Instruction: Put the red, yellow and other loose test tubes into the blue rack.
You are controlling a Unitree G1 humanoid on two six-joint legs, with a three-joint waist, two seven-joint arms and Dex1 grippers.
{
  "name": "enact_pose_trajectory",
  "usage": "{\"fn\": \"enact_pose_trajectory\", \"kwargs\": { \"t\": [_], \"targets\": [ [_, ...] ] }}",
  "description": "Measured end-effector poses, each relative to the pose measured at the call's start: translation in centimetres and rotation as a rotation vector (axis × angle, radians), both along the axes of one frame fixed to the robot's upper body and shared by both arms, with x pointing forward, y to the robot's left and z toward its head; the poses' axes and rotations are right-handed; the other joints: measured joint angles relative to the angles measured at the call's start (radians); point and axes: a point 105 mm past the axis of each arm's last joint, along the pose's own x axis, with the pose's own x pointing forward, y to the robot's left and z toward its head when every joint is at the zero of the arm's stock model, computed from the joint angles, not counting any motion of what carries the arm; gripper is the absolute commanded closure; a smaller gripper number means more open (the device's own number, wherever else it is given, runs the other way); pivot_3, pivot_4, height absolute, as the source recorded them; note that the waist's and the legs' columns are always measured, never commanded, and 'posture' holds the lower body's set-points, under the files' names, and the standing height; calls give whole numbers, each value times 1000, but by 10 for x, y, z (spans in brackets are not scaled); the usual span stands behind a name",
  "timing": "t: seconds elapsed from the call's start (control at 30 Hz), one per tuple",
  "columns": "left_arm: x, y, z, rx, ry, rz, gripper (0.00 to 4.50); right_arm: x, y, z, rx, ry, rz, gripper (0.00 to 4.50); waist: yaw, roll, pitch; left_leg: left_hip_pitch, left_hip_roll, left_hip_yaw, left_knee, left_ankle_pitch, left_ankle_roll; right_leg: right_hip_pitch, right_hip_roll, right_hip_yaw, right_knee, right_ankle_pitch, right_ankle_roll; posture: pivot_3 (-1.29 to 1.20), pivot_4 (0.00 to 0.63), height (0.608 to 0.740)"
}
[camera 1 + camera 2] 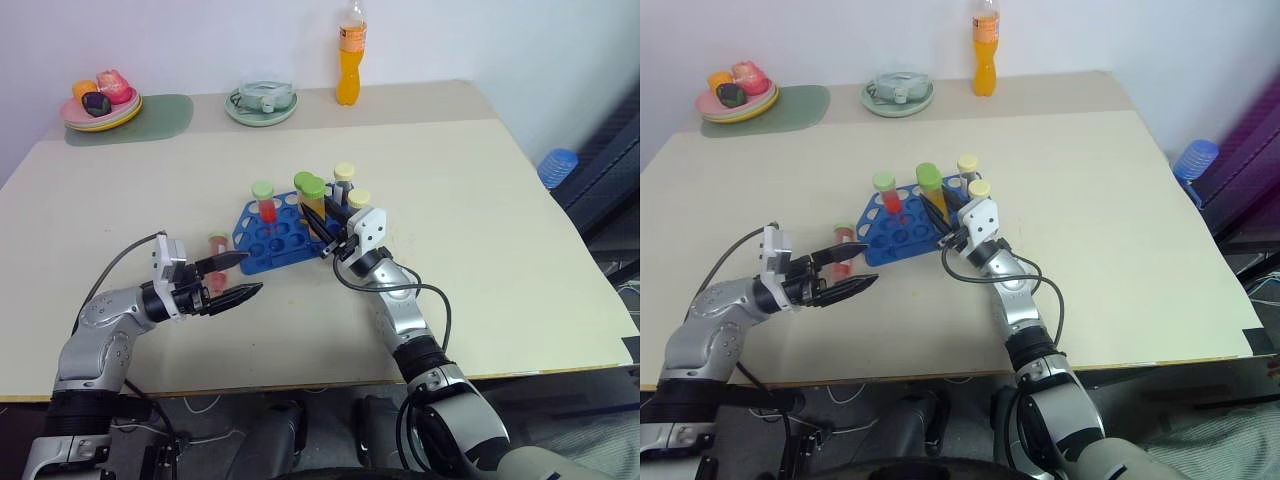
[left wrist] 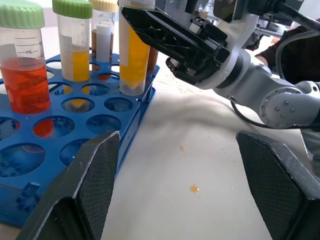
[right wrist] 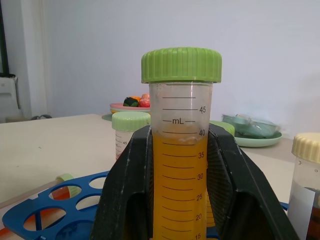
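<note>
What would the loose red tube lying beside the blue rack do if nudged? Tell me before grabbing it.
The red tube is round and lies on its side on the flat table, so it would probably roll. Its smooth plastic may slip. Part-filled, it likely feels light.

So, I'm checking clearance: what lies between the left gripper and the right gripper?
Bare table with two small orange spots, as the left wrist view shows; the rack borders that stretch along one side.
</note>
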Motion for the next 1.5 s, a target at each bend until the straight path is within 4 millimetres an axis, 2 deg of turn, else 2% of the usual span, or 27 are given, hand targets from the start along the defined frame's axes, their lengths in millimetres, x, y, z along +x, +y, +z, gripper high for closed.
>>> {"fn": "enact_pose_trajectory", "kwargs": {
  "t": [0.33, 0.5, 0.7, 0.93, 0.97, 1.2, 1.33, 1.5],
  "targets": [
    [6, 4, 4, -11, -30, 69, 688, 3, 3, 0, -9, 0, -2, 3708, -1, 0, 0, 0, 0, 0, 0, 0, 0, 0, 0, 0, 0, 0, 0, 0, 150, 740],
    [6, 5, 4, -10, -37, 79, 688, 7, 1, -15, -36, 59, -14, 3708, -1, 0, 0, 0, 0, 0, 0, 0, 0, 0, 0, 0, 0, 0, 0, 0, 150, 740],
    [3, 7, -1, -9, -27, 86, 688, 7, 1, -15, -39, 59, -6, 3708, 0, 0, 0, 0, 0, 0, 0, 0, 0, 0, 0, 0, 0, 0, 0, 0, 150, 740],
    [5, 9, 1, -11, -35, 105, 688, 6, -2, -15, -25, 54, -5, 266, -2, 0, 0, 0, 0, 0, -1, 0, 0, 0, 0, 0, 0, 0, 0, 0, 150, 740],
    [5, 8, 2, -13, -36, 108, 688, 6, -3, -14, -33, 36, -19, 58, -1, 0, 0, 0, 0, 0, -1, 0, 0, 0, 0, 0, 0, 0, 0, 0, 150, 740],
    [7, 4, 17, -78, -38, 158, 688, 1, -15, -10, -126, -39, -44, 58, 4, 0, 0, 0, 0, 0, -1, 0, 0, 0, 0, 0, -1, 0, 0, 0, 150, 740],
    [12, 7, 32, -139, -20, 218, 688, -9, -32, -17, -215, -38, -37, 58, 5, 0, 0, 0, 0, 0, -1, 0, 0, 1, 0, 0, 0, 0, 0, 0, 150, 740],
    [26, 17, 56, -252, 7, 395, 688, -28, -56, -21, -296, 6, -13, 58, 7, 0, 0, -1, 0, 0, -1, 0, 0, 2, 0, 0, 0, 0, 0, 0, 150, 740]
  ]
}}
